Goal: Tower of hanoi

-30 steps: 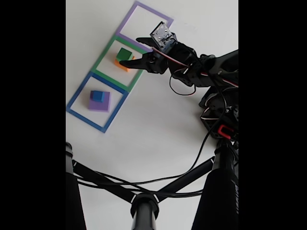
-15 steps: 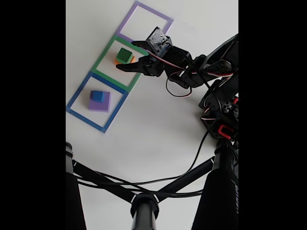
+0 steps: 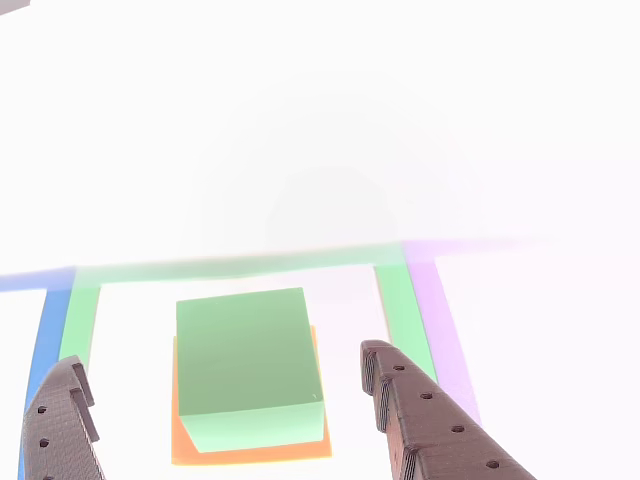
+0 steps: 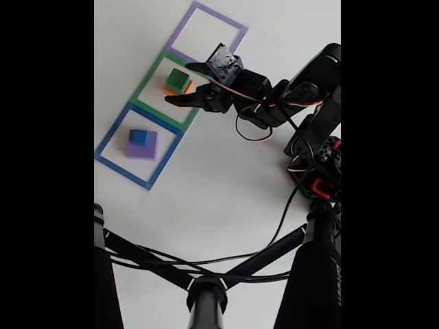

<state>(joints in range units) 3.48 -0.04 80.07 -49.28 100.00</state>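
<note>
White and glaring, the surface [image 3: 320, 120] is washing out most of the other view, where a green block [image 3: 248, 365] is sitting on an orange block [image 3: 250, 450] inside the green square outline [image 3: 240, 268]. Two dark ribbed fingers [image 3: 410, 410] are reaching in from the bottom corners, so the jaws are standing apart, one on each side of the stack and touching neither block. In the fixed view, the gripper [image 4: 180, 83] is hovering just beside the green-on-orange stack in the middle outline, again spread wide and holding nothing. Nearer the camera, a small blue cube [image 4: 139, 137] is resting on a purple slab [image 4: 143, 146] inside the blue square outline [image 4: 110, 164], while the purple square outline [image 4: 236, 27] is lying bare. These blocks are looking like matte foam: light, slightly soft and not slippery, so a gentle pinch across the green block's two opposite side faces, above the orange one, is probably suiting it best.
</note>
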